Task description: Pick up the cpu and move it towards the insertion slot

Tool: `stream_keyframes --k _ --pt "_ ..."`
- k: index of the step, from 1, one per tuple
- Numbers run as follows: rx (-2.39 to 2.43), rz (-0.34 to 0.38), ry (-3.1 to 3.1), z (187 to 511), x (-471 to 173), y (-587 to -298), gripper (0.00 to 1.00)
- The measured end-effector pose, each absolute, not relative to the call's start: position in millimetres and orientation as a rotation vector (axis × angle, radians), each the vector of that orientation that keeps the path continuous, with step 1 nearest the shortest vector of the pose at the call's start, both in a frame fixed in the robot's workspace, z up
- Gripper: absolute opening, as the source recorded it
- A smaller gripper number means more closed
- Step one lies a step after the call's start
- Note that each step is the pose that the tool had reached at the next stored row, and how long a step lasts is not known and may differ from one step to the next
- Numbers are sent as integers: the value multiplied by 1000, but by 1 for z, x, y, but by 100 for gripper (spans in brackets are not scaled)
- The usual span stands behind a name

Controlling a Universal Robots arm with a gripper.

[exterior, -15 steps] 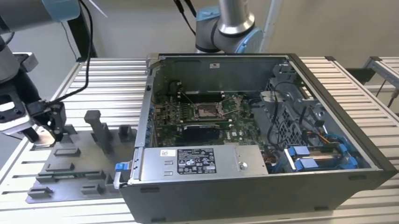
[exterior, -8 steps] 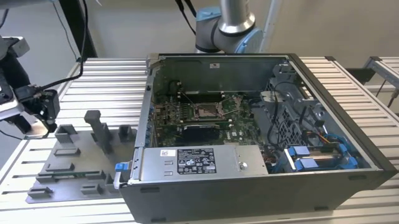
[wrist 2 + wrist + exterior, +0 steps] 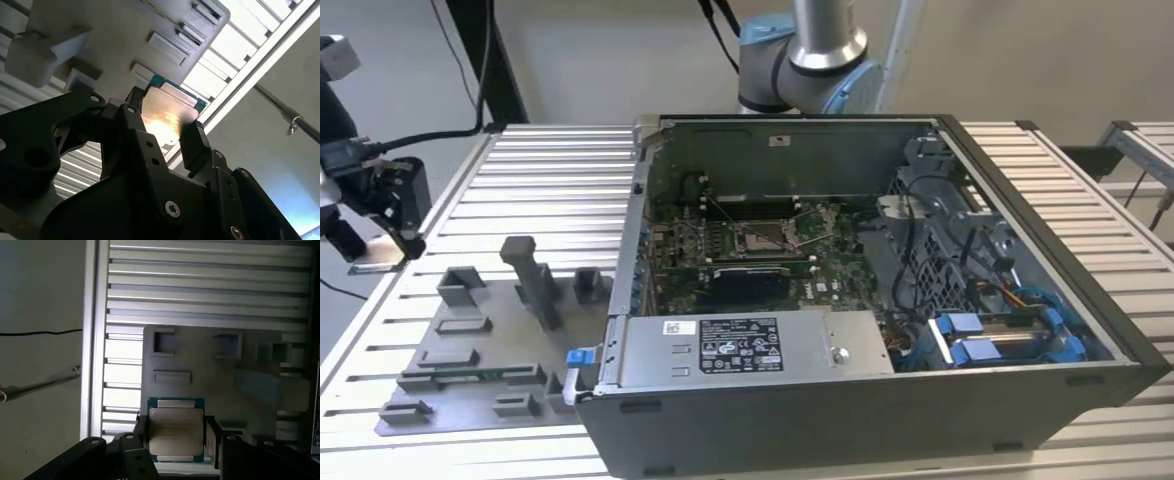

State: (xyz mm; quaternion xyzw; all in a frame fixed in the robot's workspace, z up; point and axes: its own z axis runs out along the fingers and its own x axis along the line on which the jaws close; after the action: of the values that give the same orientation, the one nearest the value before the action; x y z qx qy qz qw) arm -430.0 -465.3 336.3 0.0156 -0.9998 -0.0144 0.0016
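Claw: the gripper (image 3: 175, 436) is clenched on the cpu (image 3: 176, 429). In both wrist views one black finger (image 3: 142, 431) presses on each of two opposite edges.
Cpu, position: between the fingertips, its silvery face turned to the cameras in both wrist views, with a thin green-blue border showing round it. The grey fixture plate (image 3: 200, 365) and the slatted table (image 3: 200, 290) lie behind it.
Cpu, shape: close to square, so it has no real long axis. Its flat face lies level, square across the fingers.
Gripper, place: at the exterior view's left edge (image 3: 384, 240), over the table beside the fixture plate's outer side.
Key relation: the insertion slot (image 3: 761, 237) lies toward the exterior view's right of the gripper, well apart. It sits down inside the open computer case (image 3: 854, 420), on the green board. The fixture plate (image 3: 480, 350) and the case's near side wall stand between the two.
Hard to make out: the finger pads' contact with the cpu edges is hidden behind the fingers. Glare washes out part of the metal face in the second wrist view (image 3: 167, 112). I cannot tell how the slot's wire lever stands.
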Motion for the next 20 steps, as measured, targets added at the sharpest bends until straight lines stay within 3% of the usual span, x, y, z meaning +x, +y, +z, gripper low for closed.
stream_keyframes --k 8,20 --pt "49 -45 -3138 371 -430 -465 0" --pt "49 -45 -3138 372 -412 -465 0"
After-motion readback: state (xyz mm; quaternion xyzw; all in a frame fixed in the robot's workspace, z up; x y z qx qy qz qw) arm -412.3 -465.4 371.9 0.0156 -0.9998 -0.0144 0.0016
